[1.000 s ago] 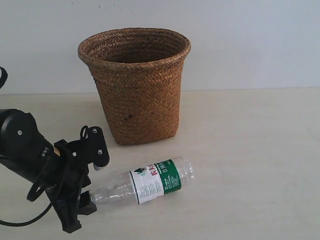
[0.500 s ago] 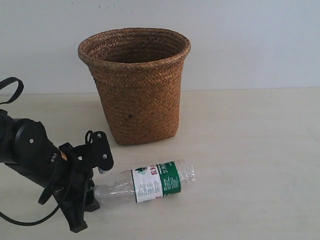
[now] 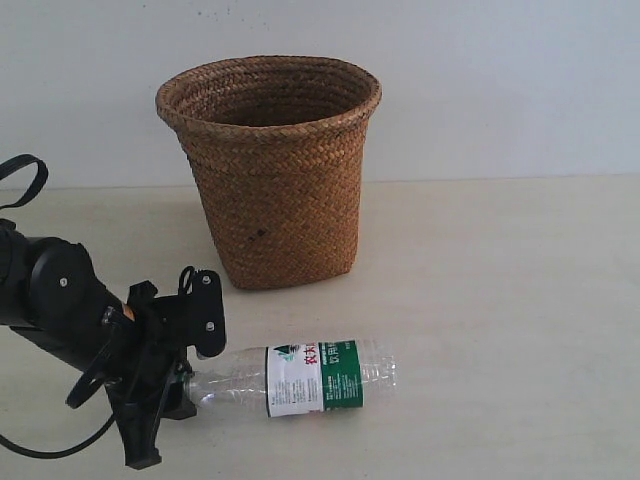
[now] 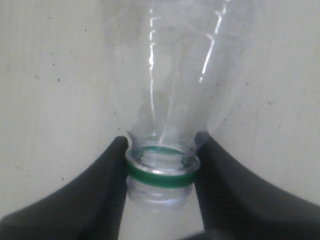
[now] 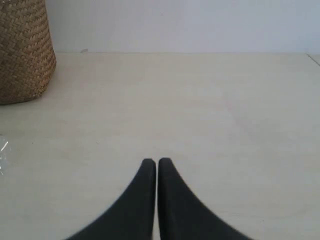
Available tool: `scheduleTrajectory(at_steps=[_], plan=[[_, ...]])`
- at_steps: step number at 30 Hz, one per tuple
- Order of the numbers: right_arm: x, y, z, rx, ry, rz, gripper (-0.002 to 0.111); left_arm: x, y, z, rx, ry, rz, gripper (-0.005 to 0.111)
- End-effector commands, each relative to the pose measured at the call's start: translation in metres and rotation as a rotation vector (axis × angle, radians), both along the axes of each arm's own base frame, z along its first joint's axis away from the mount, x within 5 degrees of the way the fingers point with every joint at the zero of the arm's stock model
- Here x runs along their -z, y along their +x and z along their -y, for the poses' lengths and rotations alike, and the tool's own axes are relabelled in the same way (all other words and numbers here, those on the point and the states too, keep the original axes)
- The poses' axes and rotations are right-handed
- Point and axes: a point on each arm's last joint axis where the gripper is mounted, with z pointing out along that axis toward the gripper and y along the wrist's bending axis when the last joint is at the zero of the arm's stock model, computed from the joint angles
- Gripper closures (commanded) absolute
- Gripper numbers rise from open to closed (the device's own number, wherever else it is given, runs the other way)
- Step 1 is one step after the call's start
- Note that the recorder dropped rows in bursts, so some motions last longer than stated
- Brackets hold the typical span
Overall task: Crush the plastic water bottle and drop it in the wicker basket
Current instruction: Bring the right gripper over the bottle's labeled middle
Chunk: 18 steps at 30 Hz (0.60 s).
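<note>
The clear ribbed plastic water bottle with green-and-white label (image 3: 305,378) lies on its side on the pale desk (image 3: 500,300), near the front of the tall brown woven wicker basket (image 3: 280,200); the left jaws are closed on its neck at the green ring (image 4: 161,177), and the right jaws are pressed together, holding nothing, well apart from it. I judge the step in hand is securing the bottle for crushing, since its body looks not flattened yet. The next move probably needs the right arm to press the base end toward the held neck.
</note>
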Motion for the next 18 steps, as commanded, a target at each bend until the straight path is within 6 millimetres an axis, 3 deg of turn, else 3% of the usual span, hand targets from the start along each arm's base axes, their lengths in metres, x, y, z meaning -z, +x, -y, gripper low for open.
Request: scheduleTrajectory(at_steps=[1, 7, 11, 18], plan=[[0.000, 0.000, 0.000, 0.006, -0.005, 0.006, 0.109, -0.001, -0.001, 0.002, 0.017, 0.003, -0.002, 0.103], [0.000, 0.000, 0.001, 0.004, -0.025, 0.010, 0.109, -0.001, -0.001, 0.002, 0.014, 0.002, -0.005, 0.103], [-0.008, 0.002, 0.003, 0.014, -0.110, 0.102, 0.109, -0.001, -0.001, 0.002, 0.014, 0.002, -0.005, 0.103], [-0.028, 0.003, 0.006, 0.092, 0.256, 0.299, 0.109, -0.001, -0.001, 0.002, 0.014, 0.002, -0.005, 0.103]])
